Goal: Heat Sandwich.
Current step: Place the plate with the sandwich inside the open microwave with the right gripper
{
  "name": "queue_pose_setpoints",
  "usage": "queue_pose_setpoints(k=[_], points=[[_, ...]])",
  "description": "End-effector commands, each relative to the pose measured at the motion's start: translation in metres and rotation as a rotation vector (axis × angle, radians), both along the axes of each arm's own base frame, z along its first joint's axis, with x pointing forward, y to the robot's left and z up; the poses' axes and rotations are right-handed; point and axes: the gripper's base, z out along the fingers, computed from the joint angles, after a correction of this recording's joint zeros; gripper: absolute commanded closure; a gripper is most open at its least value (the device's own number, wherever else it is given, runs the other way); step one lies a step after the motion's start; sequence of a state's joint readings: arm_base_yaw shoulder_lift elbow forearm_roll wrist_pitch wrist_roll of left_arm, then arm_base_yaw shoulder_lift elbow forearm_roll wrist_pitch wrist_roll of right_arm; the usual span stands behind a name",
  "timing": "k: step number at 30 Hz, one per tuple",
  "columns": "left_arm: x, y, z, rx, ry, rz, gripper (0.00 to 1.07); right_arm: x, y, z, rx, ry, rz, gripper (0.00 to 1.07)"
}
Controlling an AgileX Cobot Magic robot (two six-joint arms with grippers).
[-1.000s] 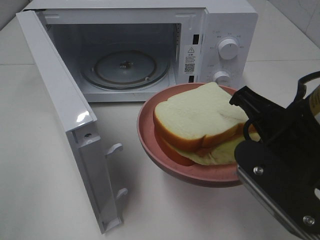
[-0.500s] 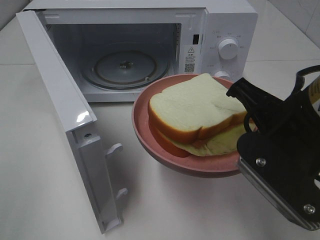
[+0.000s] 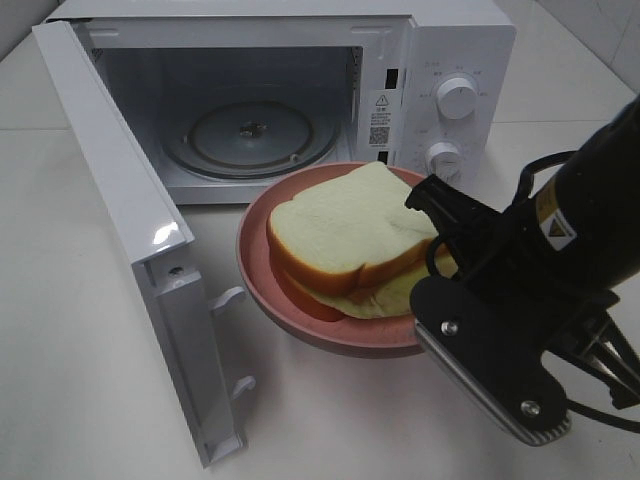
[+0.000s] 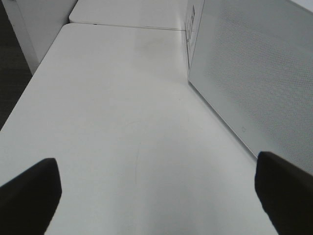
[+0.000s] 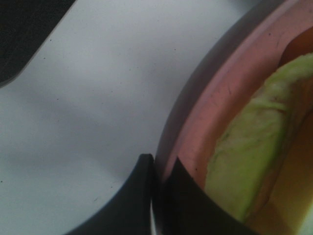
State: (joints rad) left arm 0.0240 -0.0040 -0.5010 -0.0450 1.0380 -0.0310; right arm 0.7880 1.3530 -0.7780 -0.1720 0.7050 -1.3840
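The sandwich (image 3: 345, 232), thick white bread with tan crust and pale green filling, lies on a round pink plate (image 3: 262, 292). The plate hangs above the table in front of the open microwave (image 3: 455, 45). My right gripper (image 3: 443, 262) is shut on the plate's right rim. In the right wrist view its two fingers (image 5: 144, 193) pinch the pink plate rim (image 5: 222, 95), beside the sandwich's green filling (image 5: 244, 161). My left gripper (image 4: 156, 205) is open over bare table, holding nothing. It is out of the exterior high view.
The microwave door (image 3: 125, 215) stands swung open to the left, reaching toward the table's front. A glass turntable (image 3: 250, 137) lies inside the cavity. Two knobs (image 3: 458, 98) sit on the right panel. The microwave's side wall (image 4: 254, 73) stands next to my left gripper.
My right gripper has carried the plate with the sandwich to the left, nearer the microwave's opening. The left gripper shows no change.
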Motion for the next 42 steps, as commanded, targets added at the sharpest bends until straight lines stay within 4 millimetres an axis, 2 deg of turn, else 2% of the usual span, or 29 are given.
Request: queue_pose_setpoints(k=[1, 7, 16, 42], points=[[-0.004, 0.0, -0.001, 0.001, -0.028, 0.004, 0.05, 0.011, 0.011, 0.001, 0.032, -0.023, 0.004, 1.07], [-0.004, 0.0, -0.001, 0.001, -0.028, 0.004, 0.05, 0.033, 0.033, -0.001, 0.053, -0.044, 0.012, 1.07], [-0.004, 0.0, -0.001, 0.001, -0.028, 0.004, 0.05, 0.058, 0.056, -0.012, 0.045, -0.031, 0.007, 1.07], [-0.004, 0.0, -0.001, 0.001, -0.028, 0.004, 0.05, 0.104, 0.104, -0.015, 0.1, -0.034, -0.016, 1.07]])
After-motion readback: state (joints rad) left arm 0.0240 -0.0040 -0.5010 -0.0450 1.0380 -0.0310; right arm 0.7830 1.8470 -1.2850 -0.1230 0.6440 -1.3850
